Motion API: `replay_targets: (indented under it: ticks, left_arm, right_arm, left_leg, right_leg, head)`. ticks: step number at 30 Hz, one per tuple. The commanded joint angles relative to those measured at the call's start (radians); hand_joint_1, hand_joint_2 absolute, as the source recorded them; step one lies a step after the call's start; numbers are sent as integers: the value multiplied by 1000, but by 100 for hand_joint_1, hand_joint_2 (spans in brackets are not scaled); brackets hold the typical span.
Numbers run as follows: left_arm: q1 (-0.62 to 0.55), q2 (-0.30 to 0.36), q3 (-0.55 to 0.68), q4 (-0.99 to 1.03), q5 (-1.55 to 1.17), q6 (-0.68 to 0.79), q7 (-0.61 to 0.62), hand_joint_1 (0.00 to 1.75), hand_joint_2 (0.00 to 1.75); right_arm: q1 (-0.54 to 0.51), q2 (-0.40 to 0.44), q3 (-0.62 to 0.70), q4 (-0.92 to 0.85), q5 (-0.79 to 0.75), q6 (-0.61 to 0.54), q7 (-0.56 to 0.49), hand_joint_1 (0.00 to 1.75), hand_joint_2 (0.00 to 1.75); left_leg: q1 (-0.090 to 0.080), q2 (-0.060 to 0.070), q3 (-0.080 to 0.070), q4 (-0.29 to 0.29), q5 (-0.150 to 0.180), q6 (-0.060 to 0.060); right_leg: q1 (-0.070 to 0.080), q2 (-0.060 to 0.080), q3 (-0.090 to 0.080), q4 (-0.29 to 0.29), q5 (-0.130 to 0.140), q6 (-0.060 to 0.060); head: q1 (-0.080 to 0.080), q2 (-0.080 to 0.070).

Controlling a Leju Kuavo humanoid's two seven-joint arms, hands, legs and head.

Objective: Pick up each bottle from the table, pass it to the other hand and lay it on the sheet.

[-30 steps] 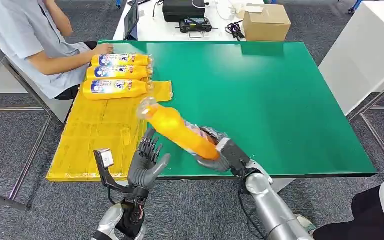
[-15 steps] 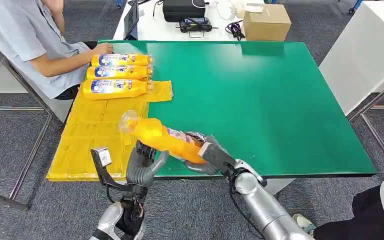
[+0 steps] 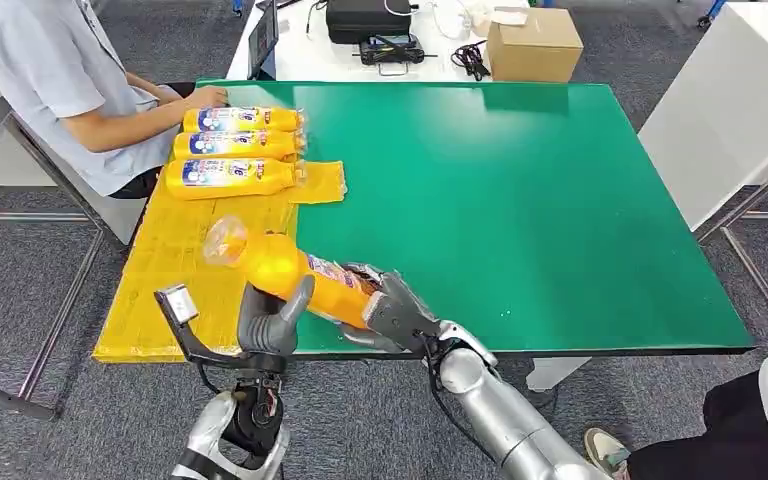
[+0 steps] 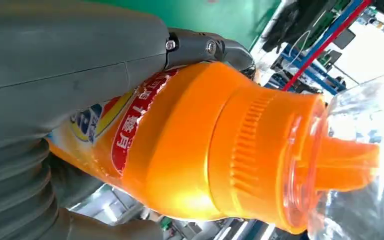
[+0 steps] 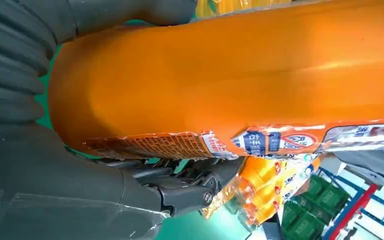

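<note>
Over the table's near edge, the orange bottle [image 3: 295,272] has swung leftward since 1 second ago, its base gripped by the right hand [image 3: 392,310]. The left hand [image 3: 265,322] is now open at its neck end, so handover is underway. 3 bottles [image 3: 235,146] lie on the yellow sheet [image 3: 175,280].

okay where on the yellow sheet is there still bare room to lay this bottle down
The yellow sheet is bare below the three laid bottles, out to its near edge. The far end, by the person's hand, is crowded.
</note>
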Motion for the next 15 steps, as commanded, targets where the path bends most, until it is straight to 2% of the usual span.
replay_targets:
  ticks: [1,4,5,13,14,15]
  left_arm:
    - [-58,6,3,33,1,12,-2,145,175]
    - [-58,6,3,33,1,12,-2,145,175]
    - [-59,7,3,33,-3,14,-6,175,175]
    - [-69,8,5,36,-22,22,-37,175,175]
    - [-69,9,3,34,-26,22,-41,175,175]
    - [-70,12,-4,31,-42,21,-57,175,175]
  right_arm:
    - [-55,7,56,113,-10,-1,-3,175,175]
    - [-55,7,56,113,-10,-1,-3,175,175]
    - [-62,10,59,126,-8,-3,-2,175,175]
    - [-69,22,54,131,-48,34,-20,175,175]
    - [-67,23,48,131,-69,57,-23,175,175]
    - [-63,26,24,132,-132,114,-29,166,175]
  left_leg:
    - [0,1,3,0,-1,-1]
    - [0,0,3,0,-1,-1]
    - [0,0,2,0,-1,-1]
    - [1,1,6,0,-2,-2]
    - [0,0,2,0,-1,-1]
    - [1,0,5,0,-1,-2]
  right_leg:
    - [0,0,2,0,-1,-2]
    - [0,0,3,0,-1,-2]
    - [0,0,2,0,-1,-2]
    - [1,0,5,0,-2,-3]
    - [1,0,2,0,-1,-2]
    - [1,0,4,0,-2,-3]
  head:
    - [0,0]
    - [0,0]
    - [0,0]
    - [-1,0]
    - [0,0]
    - [0,0]
